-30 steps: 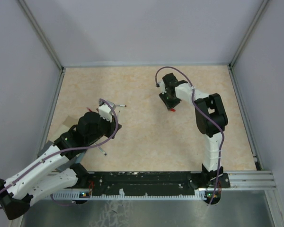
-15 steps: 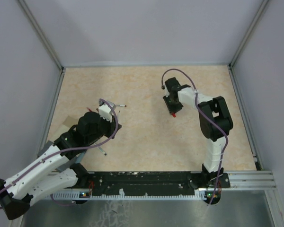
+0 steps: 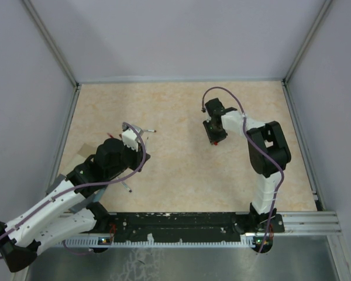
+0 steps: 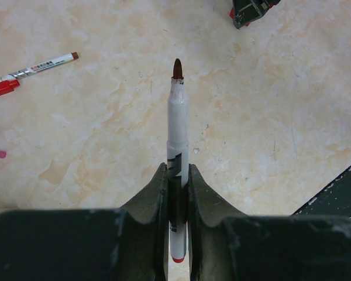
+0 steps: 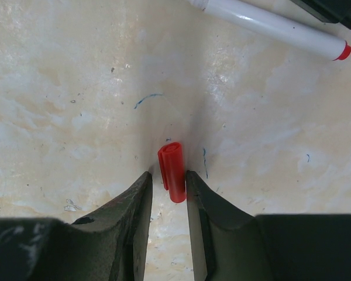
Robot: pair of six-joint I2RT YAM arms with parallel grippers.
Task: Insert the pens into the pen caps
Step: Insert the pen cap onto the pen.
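Left claw (image 4: 176, 171) clamped tight on white-barrelled marker pen (image 4: 177, 117), dark-red tip pointing straight ahead over marbled beige desk (image 4: 269, 117), right claw (image 5: 168, 175) part open around small red plastic cap (image 5: 172, 170), cap poking just past the fingertips

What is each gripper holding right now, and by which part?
Left gripper clamps the uncapped pen on its rear barrel, tip pointing away. Right gripper holds nothing yet, its open fingers either side of the red cap.
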